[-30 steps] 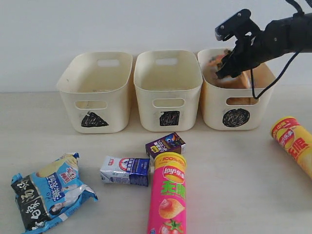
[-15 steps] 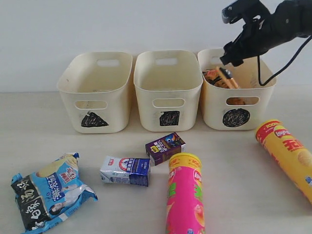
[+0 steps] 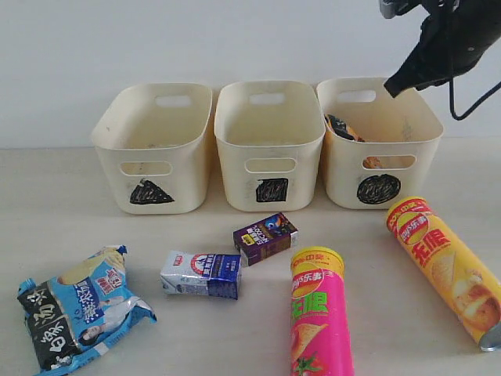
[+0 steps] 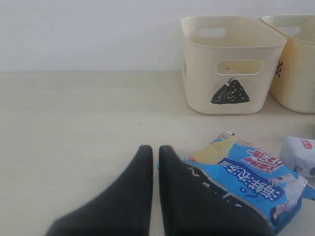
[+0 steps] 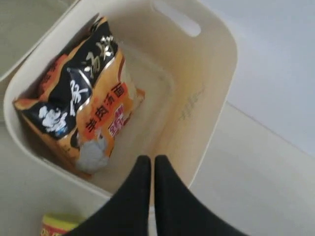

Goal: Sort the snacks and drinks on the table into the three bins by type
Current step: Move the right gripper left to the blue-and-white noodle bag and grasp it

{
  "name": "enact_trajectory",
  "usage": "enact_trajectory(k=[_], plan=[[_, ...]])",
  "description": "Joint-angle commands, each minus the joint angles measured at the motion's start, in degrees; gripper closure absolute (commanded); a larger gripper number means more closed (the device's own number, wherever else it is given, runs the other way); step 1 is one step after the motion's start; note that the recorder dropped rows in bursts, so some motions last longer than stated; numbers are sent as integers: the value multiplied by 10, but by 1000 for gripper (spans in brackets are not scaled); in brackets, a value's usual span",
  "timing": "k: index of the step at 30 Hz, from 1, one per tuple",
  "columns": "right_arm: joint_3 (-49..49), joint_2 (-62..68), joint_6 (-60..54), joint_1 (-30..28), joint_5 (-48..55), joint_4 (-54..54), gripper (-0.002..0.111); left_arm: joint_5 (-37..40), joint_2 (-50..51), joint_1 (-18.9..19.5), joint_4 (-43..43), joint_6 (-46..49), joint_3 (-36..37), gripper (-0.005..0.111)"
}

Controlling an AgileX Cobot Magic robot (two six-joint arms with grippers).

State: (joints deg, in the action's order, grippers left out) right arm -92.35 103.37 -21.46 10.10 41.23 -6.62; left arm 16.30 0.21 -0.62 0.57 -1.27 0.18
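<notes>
slumping in cream bin (image 5: 206,93), orange-black bag (image 5: 86,110)

Exterior view faces the circle bin (image 3: 343,160) head-on; right wrist view looks down into it.

Just a pale beige table (image 3: 63,235) with a faint wood-grain look, and a plain white wall (image 3: 156,39) right behind it.
</notes>
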Motion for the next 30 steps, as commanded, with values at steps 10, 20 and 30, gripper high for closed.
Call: enact_trajectory(k=[10,20,30], plan=[[113,-86,-102,27,-12,112,108,-4,-2,2,-1,-3,-2,102],[204,-126,-142,144,-41,148,108,-4,-2,2,-1,-3,-2,102],[204,-124,-248,252,30,278,108,-4,-2,2,-1,-3,-2,102]])
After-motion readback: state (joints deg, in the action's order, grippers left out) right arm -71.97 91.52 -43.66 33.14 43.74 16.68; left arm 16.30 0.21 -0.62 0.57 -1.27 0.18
